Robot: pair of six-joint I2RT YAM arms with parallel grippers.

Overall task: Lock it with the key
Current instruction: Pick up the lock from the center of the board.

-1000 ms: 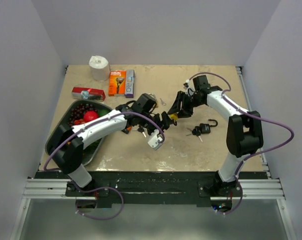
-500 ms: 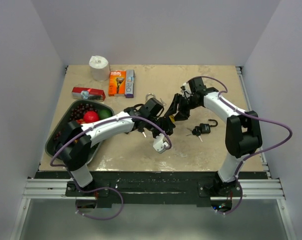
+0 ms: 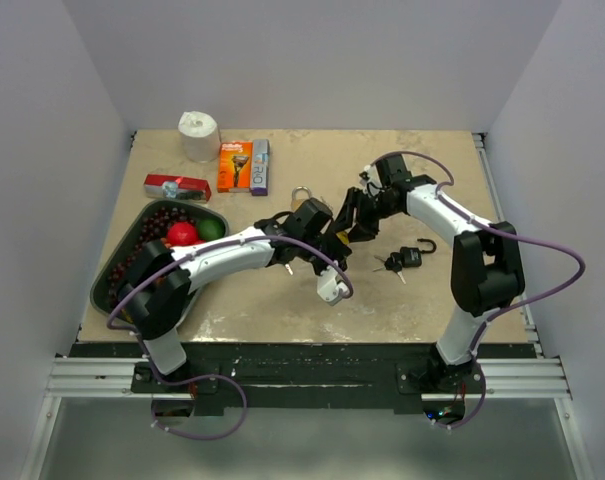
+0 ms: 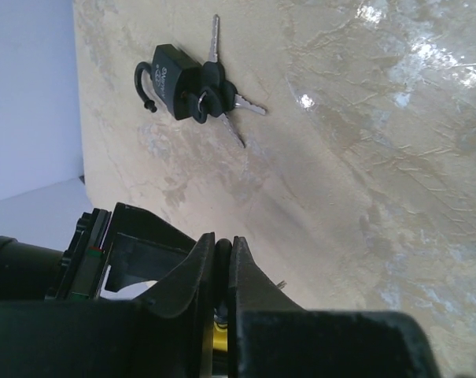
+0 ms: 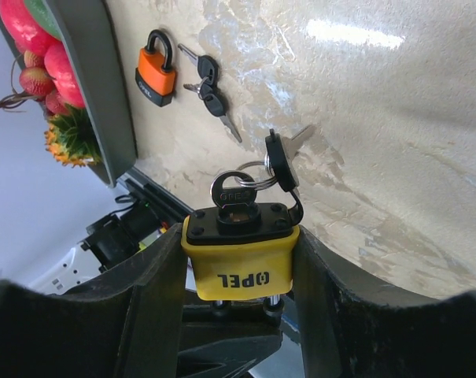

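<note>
The beige, mottled bench (image 3: pixel 382 300) carries a Gillette razor box (image 3: pixel 243 166) near its far edge. Just left of the box stands a paper roll (image 3: pixel 198 135). A red pack (image 3: pixel 177 187) lies left and nearer. A dark fruit tray (image 3: pixel 102 285) lies nearer again. A brass padlock (image 3: pixel 302 197) lies right of the box, and a black padlock with keys (image 3: pixel 410 256) lies well to the right.

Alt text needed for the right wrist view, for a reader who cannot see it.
A yellow OPEL padlock is clamped in the right claw, a key in its keyhole and a black-headed key attached. Beyond, on the beige table, an orange padlock lies with keys beside a grey tray of fruit.
</note>
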